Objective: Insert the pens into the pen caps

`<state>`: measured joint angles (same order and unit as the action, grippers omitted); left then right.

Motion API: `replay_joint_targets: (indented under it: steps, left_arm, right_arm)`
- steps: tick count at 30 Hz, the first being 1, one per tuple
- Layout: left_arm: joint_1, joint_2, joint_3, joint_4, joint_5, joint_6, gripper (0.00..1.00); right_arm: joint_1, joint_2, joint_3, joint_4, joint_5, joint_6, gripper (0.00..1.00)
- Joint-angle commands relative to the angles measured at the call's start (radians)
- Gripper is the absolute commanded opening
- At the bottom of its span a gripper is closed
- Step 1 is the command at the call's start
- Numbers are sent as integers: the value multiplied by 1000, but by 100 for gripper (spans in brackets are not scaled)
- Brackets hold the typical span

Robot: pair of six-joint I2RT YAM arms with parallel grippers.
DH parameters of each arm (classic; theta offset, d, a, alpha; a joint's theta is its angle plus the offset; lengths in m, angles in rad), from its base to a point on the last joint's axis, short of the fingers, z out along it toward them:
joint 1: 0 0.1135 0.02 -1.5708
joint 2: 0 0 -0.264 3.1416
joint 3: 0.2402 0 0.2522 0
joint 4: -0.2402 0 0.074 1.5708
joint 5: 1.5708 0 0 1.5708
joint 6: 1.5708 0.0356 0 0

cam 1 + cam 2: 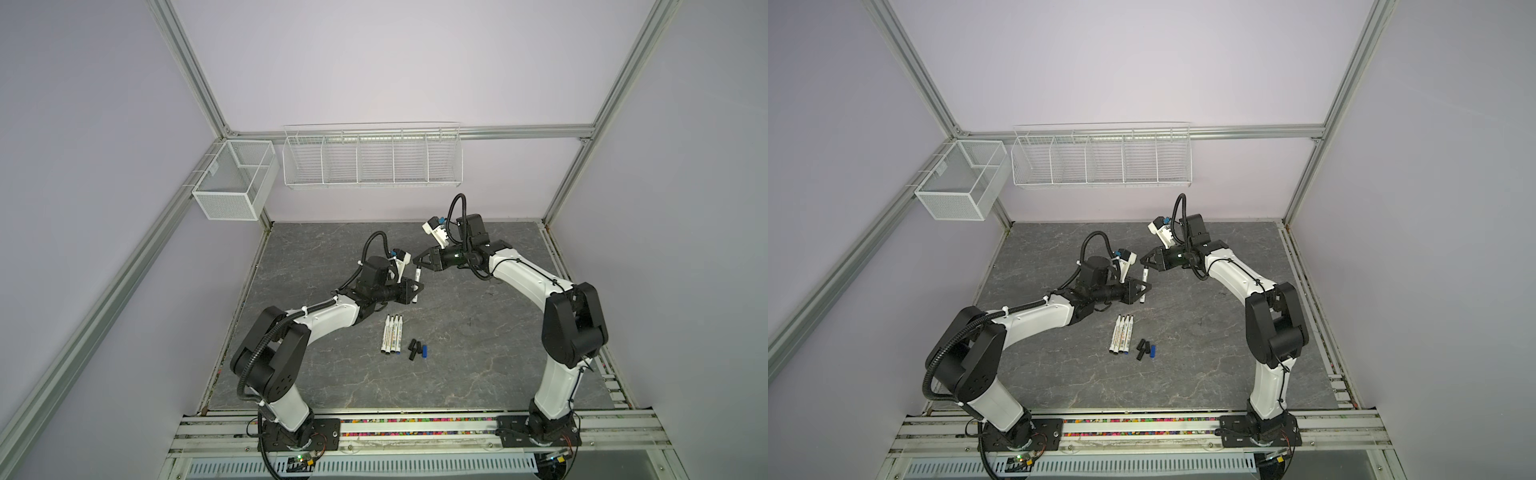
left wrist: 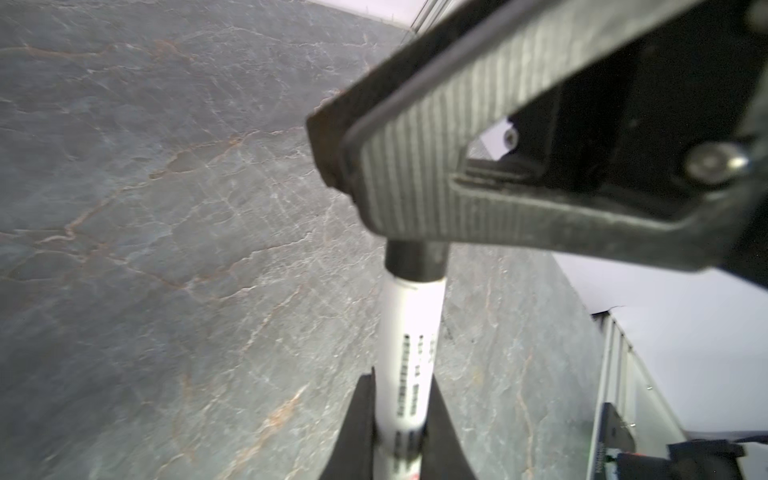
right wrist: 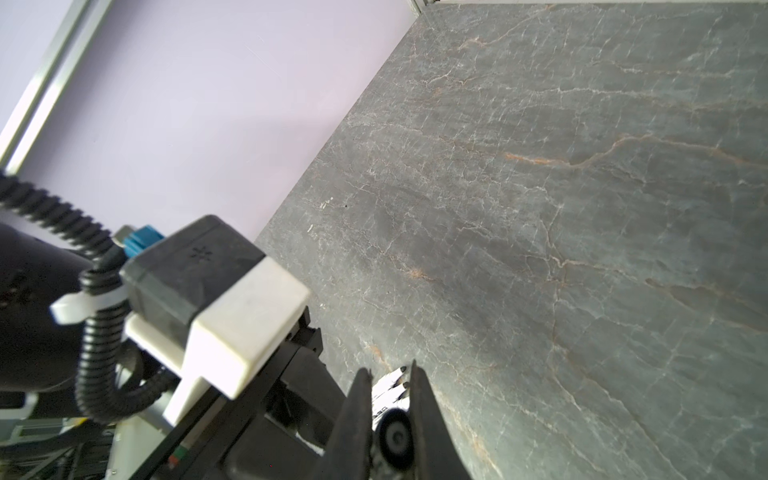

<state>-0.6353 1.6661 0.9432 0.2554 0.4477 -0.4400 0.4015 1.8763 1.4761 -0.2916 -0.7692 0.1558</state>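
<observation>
Robot lab cell — aluminium frame, plain walls

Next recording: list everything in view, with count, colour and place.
Loose pens: four, white, side by side mid-table.
Loose caps: three black, one blue, just right of those pens.
Held pen: one, white, raised between the claws, black cap on its end.
Mesh box: one, white, left rail.
Wire rack: one, white, back wall.
Table: one, grey stone pattern.
Left claw: black, shut on held pen.
Right claw: black, shut on black cap.
</observation>
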Motion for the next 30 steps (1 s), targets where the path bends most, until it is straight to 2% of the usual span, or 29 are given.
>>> replay_joint_targets:
  steps: [1,8,16,26,30]
  left_arm:
    - [104,-76,37,351,-221,-233,0]
    - [94,4,22,462,-158,-349,0]
    - [135,57,68,550,-142,-420,0]
    - [287,-46,113,463,-201,-355,0]
    - [334,-94,109,412,-227,-304,0]
  right_arm:
    - [-12,25,-89,-372,-41,-27,7]
    - [-5,56,-70,-435,-48,-55,7]
    - [71,103,-40,-573,2,-179,7]
    - [109,129,-45,-646,49,-229,7]
    - [111,132,-51,-673,110,-235,7]
